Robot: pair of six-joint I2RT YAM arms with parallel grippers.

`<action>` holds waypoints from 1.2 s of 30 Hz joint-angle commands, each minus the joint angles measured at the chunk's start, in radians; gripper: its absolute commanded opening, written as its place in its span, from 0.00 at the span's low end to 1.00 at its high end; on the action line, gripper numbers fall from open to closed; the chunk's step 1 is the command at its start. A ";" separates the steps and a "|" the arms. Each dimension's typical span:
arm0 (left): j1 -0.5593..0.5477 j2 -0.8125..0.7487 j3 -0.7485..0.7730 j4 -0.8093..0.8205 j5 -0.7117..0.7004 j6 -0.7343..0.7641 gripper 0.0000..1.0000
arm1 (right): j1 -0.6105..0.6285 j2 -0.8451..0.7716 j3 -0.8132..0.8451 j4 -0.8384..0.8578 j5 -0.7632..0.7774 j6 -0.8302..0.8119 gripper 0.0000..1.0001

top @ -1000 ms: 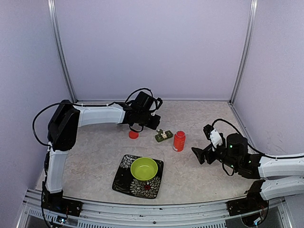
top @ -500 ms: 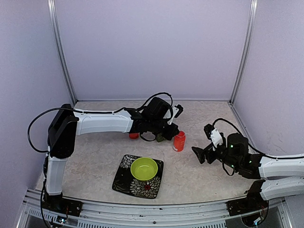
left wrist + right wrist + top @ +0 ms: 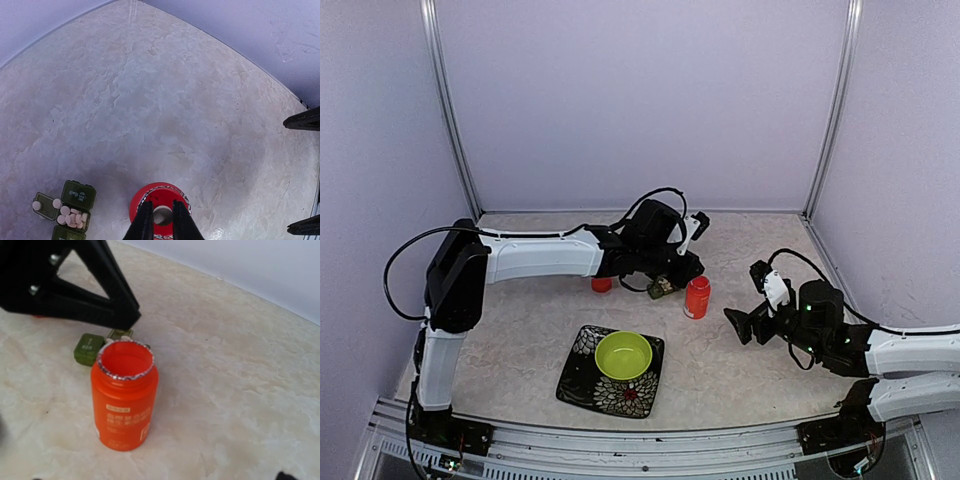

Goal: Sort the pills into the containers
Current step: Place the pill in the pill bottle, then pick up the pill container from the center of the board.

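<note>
An open orange bottle (image 3: 697, 297) stands upright mid-table, its mouth ringed with torn foil (image 3: 125, 400). Just left of it lies the dark green pillbox, the containers (image 3: 663, 288) (image 3: 70, 212) (image 3: 89, 348), lids open, with several white pills (image 3: 72, 217) in one compartment and one in another. My left gripper (image 3: 688, 268) (image 3: 162, 210) hangs straight over the bottle's mouth (image 3: 150, 192), shut on a white pill (image 3: 162, 216). To the bottle's right, my right gripper (image 3: 735, 325) (image 3: 300, 172) is open and empty, pointing at it.
A red cap (image 3: 601, 284) lies left of the pillbox. Nearer the front, a patterned dark plate (image 3: 582, 385) carries a lime-green bowl (image 3: 623, 354). Walls close off the back and both sides.
The left arm has swung right, from behind and left of the pillbox to above the bottle's mouth. The right arm has not moved.
</note>
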 commanded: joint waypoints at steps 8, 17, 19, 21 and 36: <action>0.001 0.022 0.027 0.017 -0.013 0.010 0.26 | -0.004 -0.009 -0.008 0.024 0.001 0.012 1.00; 0.101 -0.102 -0.161 0.063 -0.040 -0.041 0.30 | -0.005 -0.007 -0.008 0.026 -0.002 0.011 1.00; 0.120 -0.102 -0.191 0.063 -0.037 -0.040 0.30 | -0.004 -0.001 -0.006 0.027 -0.003 0.011 1.00; 0.127 -0.094 -0.209 0.061 -0.051 -0.032 0.31 | -0.004 0.004 -0.006 0.029 -0.004 0.009 1.00; 0.136 0.077 -0.074 0.002 -0.039 0.033 0.34 | -0.004 0.024 -0.001 0.032 -0.007 0.011 1.00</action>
